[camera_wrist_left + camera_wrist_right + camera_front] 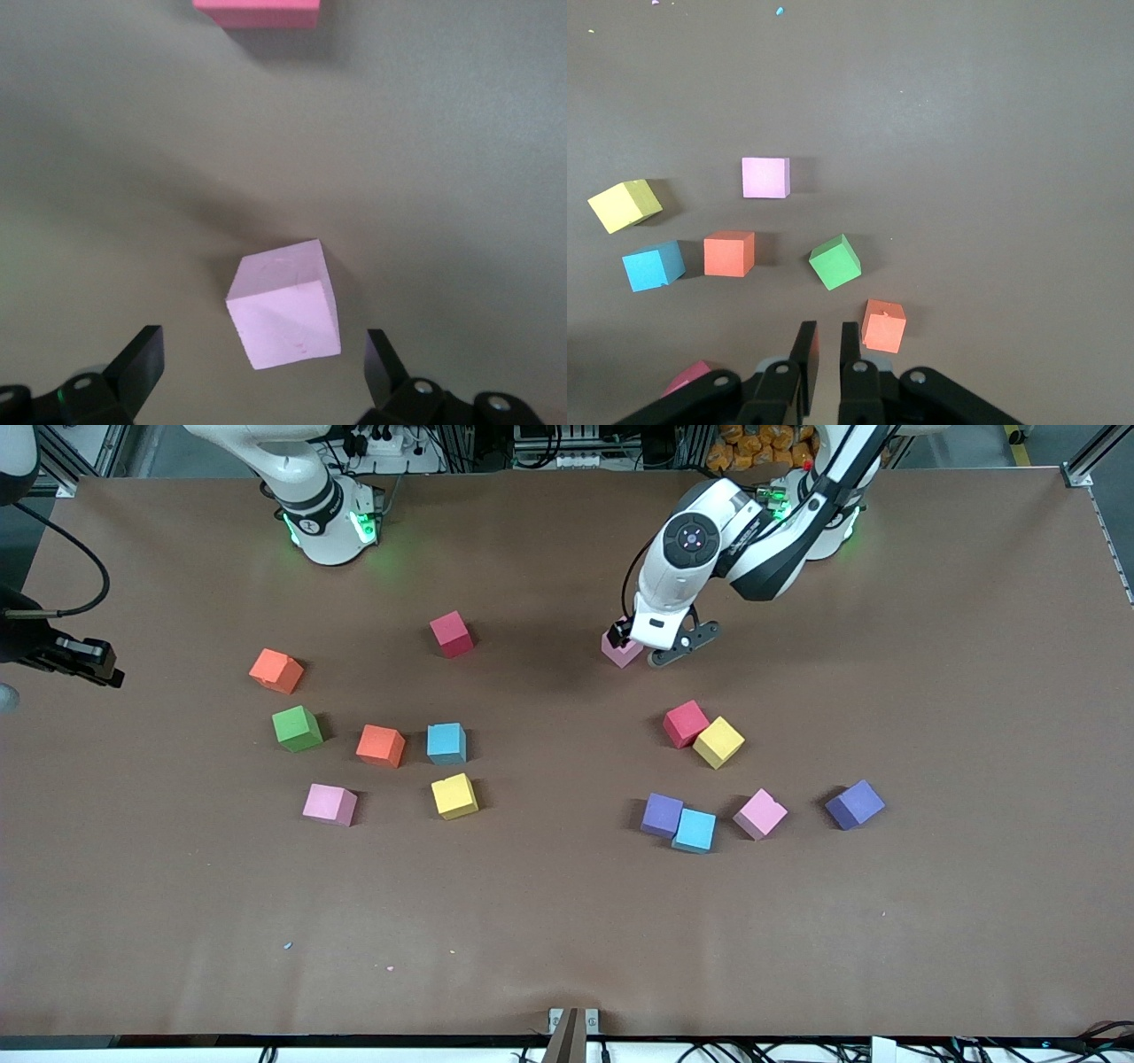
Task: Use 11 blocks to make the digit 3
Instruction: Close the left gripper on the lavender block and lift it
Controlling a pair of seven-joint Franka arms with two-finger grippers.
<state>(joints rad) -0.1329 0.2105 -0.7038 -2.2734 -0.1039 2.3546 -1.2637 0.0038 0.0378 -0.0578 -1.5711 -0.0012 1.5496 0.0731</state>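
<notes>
My left gripper [631, 640] is open and low over the table, its fingers above a pink cube [620, 650] without touching it; the left wrist view shows the cube [285, 305] between the fingers [142, 359]. My right gripper [93, 662] is held high at the right arm's end, part open and empty, and shows in the right wrist view [825, 341]. Loose cubes lie in two groups. One has orange [276, 670], red [452, 634], orange [381, 745], blue [446, 743], pink [330, 804] and yellow [454, 795]. The other has red [685, 723], yellow [718, 741], purple [662, 815], blue [694, 830], pink [760, 813] and purple [855, 804].
A green cube [297, 728] sits among the group toward the right arm's end, and also shows in the right wrist view [834, 261]. The brown table [549, 921] is bare in a wide strip nearest the front camera.
</notes>
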